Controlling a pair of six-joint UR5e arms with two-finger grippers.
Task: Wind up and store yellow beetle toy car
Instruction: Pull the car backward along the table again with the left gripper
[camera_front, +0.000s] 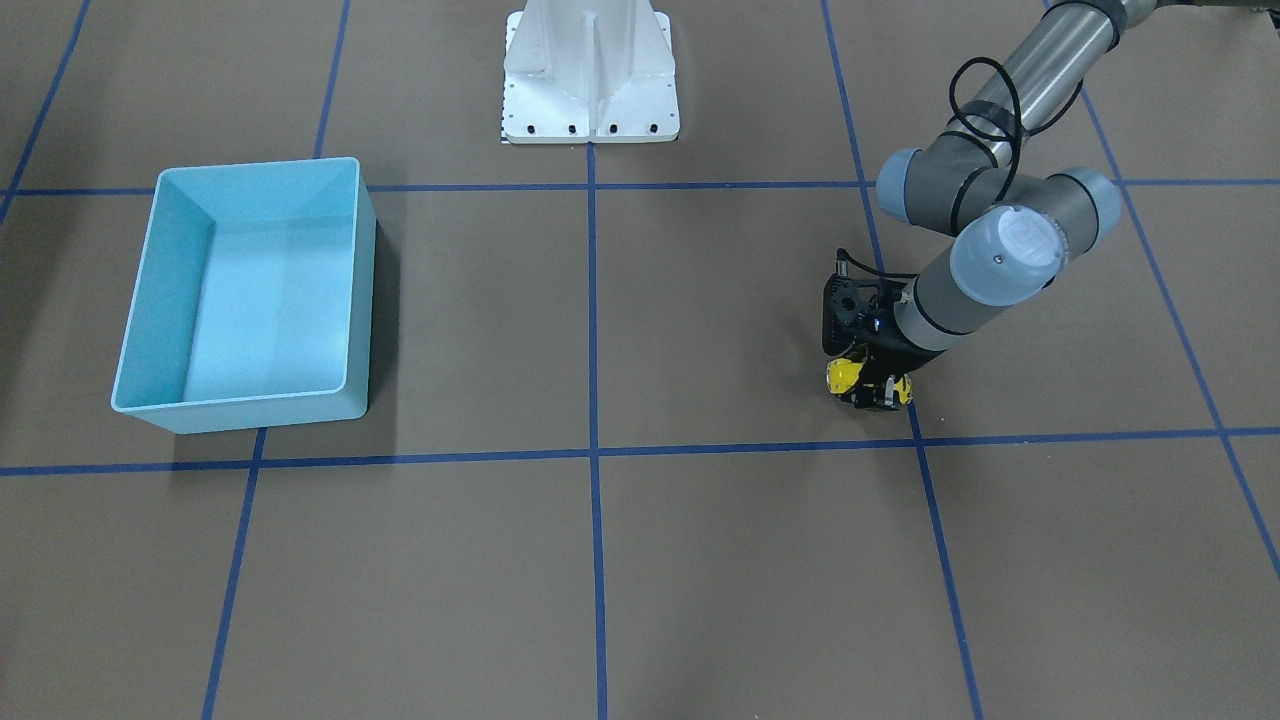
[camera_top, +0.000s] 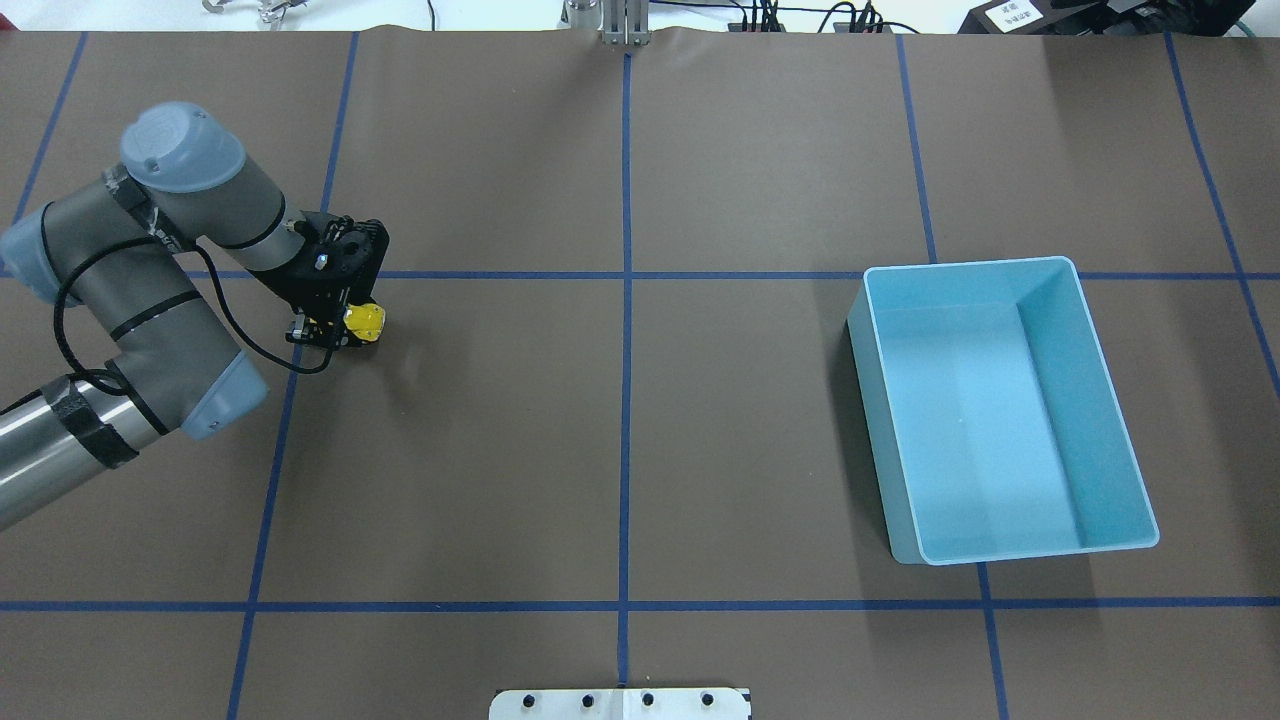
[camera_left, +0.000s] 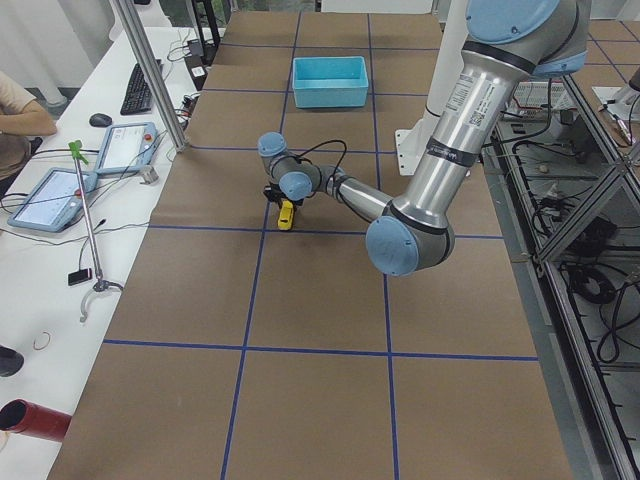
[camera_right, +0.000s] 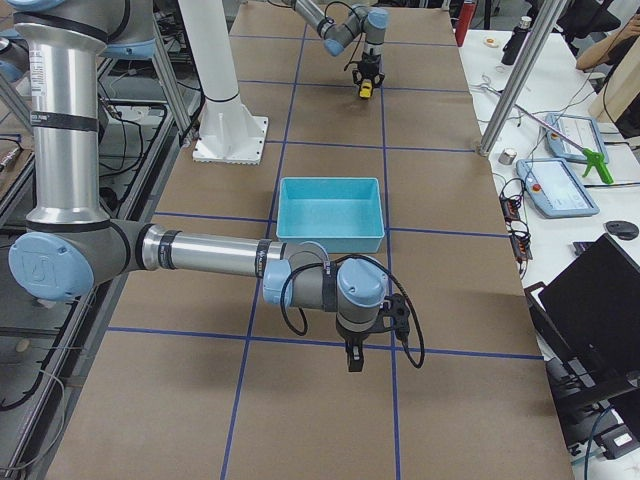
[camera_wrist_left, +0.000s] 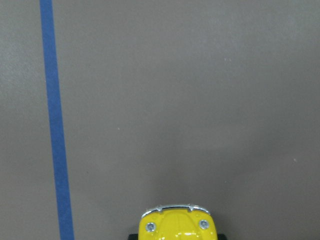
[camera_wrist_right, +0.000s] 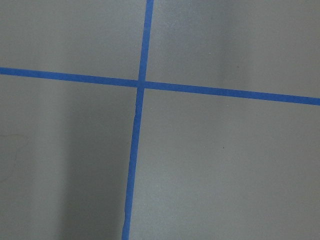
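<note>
The yellow beetle toy car (camera_top: 365, 319) is gripped across its middle by the left end effector (camera_front: 873, 390). The right end effector's opening cannot be told.

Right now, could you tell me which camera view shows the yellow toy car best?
The left wrist-mounted view: the yellow toy car is close and sharp, though only its front shows. Front-facing and overhead show it half-hidden under the left end effector; side views, tiny.

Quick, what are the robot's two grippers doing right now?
The left gripper: closed on the yellow beetle toy car.
The right gripper: cannot be told; only the side view shows it.
</note>
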